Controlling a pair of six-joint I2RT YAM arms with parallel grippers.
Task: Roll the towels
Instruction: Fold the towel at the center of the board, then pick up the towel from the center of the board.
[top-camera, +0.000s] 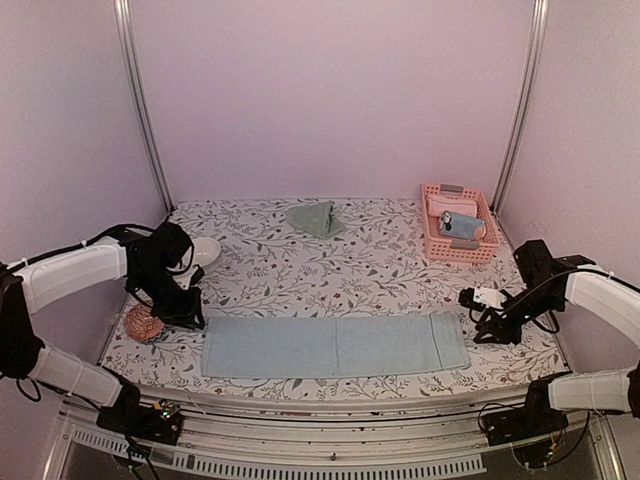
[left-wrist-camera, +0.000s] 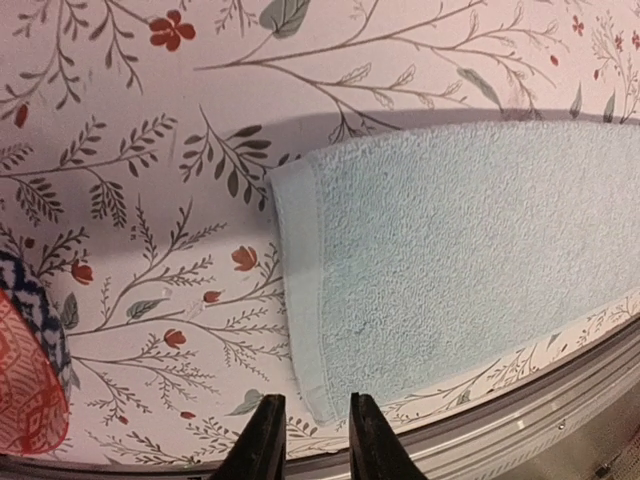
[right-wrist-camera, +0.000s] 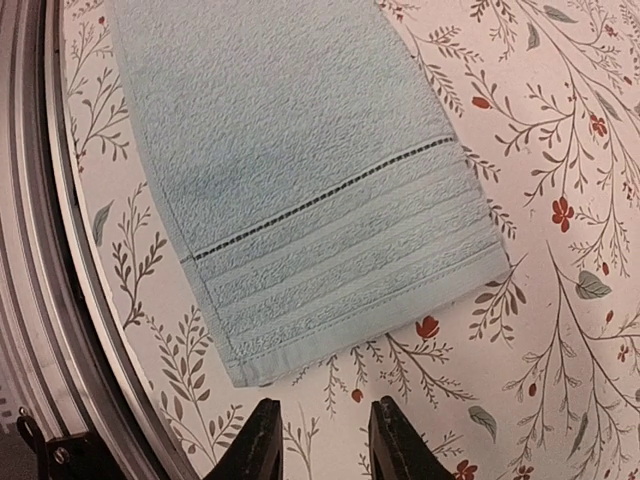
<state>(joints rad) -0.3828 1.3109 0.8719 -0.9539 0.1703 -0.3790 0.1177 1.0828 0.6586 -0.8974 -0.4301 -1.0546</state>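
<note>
Lying flat, the long terry blue towel (top-camera: 335, 345) separates left gripper (left-wrist-camera: 312, 425) and right gripper (right-wrist-camera: 323, 420), both slightly parted, empty.

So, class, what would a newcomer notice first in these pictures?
A long light-blue terry towel lies flat along the near edge of the floral table, between the left pincer and right pincer. A pink slatted plastic basket sits far right, a crumpled sage-green towel far centre.
</note>
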